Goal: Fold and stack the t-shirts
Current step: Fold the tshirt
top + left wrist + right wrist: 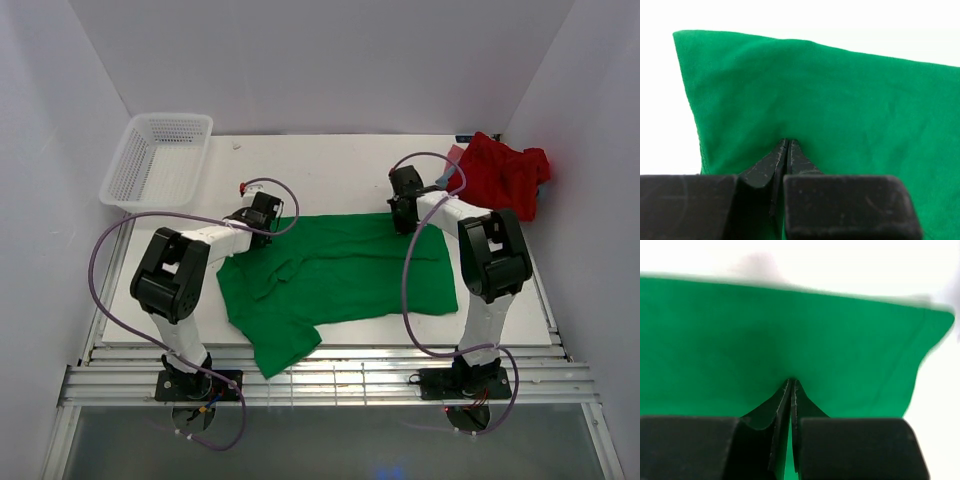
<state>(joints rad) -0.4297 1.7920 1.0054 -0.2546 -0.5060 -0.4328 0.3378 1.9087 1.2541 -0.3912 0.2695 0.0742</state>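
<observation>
The green t-shirt [335,275] lies spread on the white table, one sleeve hanging over the near edge. My left gripper [262,215] is at its far left edge; in the left wrist view its fingertips [788,141] are pressed together in the green t-shirt [815,90]. My right gripper [403,212] is at the far right edge, its tips [791,381] closed in the green t-shirt [790,330] too, with a little cloth drawn up to them. The red t-shirt [500,175] lies crumpled at the back right, with a blue-grey edge [543,190] showing beside it.
A white mesh basket [160,160] stands at the back left, partly off the table. White walls close in the left, back and right sides. A slatted metal rail [320,380] runs along the near edge, where both arm bases are bolted.
</observation>
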